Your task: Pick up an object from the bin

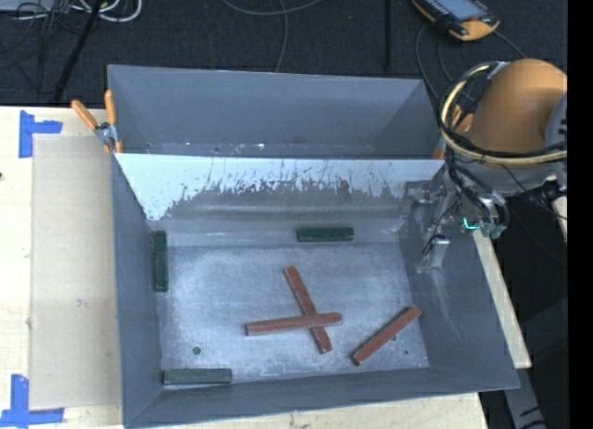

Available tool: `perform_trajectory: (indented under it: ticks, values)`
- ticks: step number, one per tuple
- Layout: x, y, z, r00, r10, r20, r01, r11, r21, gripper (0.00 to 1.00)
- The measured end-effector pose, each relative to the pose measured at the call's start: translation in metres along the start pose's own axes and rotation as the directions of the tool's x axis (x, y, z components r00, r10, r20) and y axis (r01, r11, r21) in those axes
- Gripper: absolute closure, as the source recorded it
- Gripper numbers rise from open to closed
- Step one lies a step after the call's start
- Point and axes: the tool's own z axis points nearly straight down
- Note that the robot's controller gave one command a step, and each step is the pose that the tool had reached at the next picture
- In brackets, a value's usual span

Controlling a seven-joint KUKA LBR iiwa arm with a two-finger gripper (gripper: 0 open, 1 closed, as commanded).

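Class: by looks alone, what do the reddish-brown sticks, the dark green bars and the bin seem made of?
Reddish-brown sticks: matte, straight-edged, possibly painted wood or plastic. Dark green bars: dull, no shine, likewise wood or plastic. Bin: grey sheet metal, scuffed and scratched floor and back wall.

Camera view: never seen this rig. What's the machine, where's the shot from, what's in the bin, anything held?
One camera looks down on a grey metal bin from above, slightly to one side. The orange-capped thing at right is a robot arm; its jaws hang by the bin's right wall, apart from every piece, with nothing seen held. On the floor: two crossed reddish-brown sticks, a third right of them, and three dark green bars: back, left wall, front-left corner.
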Motion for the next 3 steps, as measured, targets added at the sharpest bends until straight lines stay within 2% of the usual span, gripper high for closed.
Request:
perform_trajectory:
  ticks: [1,2,3]
  values:
    - [-0.002,0.0,-0.005,1.0,-0.002,0.007,0.002,1.0,0.001,0.0]
    - [0.042,0.012,0.045,0.999,-0.045,0.012,0.045,0.999,0.003,0.0]
    - [0.047,0.017,0.079,0.999,0.051,0.004,-0.051,0.999,0.0,0.0]
